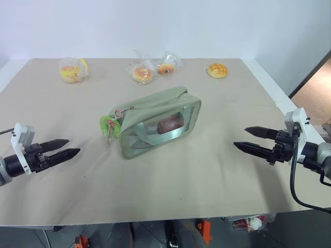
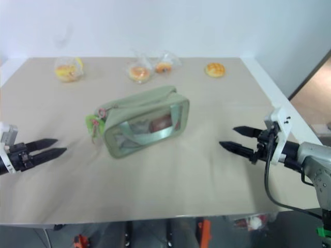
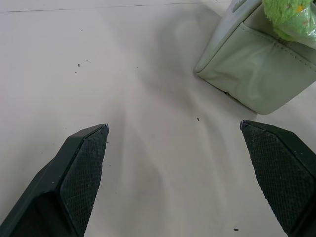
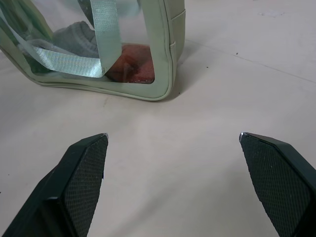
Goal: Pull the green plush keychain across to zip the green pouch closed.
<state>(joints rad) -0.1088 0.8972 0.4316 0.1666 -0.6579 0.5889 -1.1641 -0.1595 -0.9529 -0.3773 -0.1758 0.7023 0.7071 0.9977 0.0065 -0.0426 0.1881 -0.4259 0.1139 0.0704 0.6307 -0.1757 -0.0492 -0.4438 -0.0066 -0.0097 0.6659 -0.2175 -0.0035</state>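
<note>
The green pouch (image 1: pixel 158 121) sits near the middle of the table (image 1: pixel 207 170), standing on its base with the clear window facing me. Its long axis runs on a diagonal: the end on my left lies nearer to me, the end on my right lies farther back. The zipper runs along the top on that same line. The green plush keychain (image 1: pixel 109 125) hangs at the left end of the pouch, just beside the corner and drooping down against the side wall; a pink ring joins it to the top edge. Through the window I see a reddish-brown lump and something grey behind the crossing straps. My left gripper (image 1: pixel 66 147) hovers over the table well to the left of the pouch, fingers spread wide, nothing between them, pointing toward the pouch. My right gripper (image 1: pixel 249 139) hovers well to the right, fingers likewise spread wide and empty, pointing toward the pouch's right end. Along the far edge of the table lie three bagged buns (image 1: pixel 73 70) (image 1: pixel 142 73) (image 1: pixel 168 67) and one bare bun (image 1: pixel 217 70).
</note>
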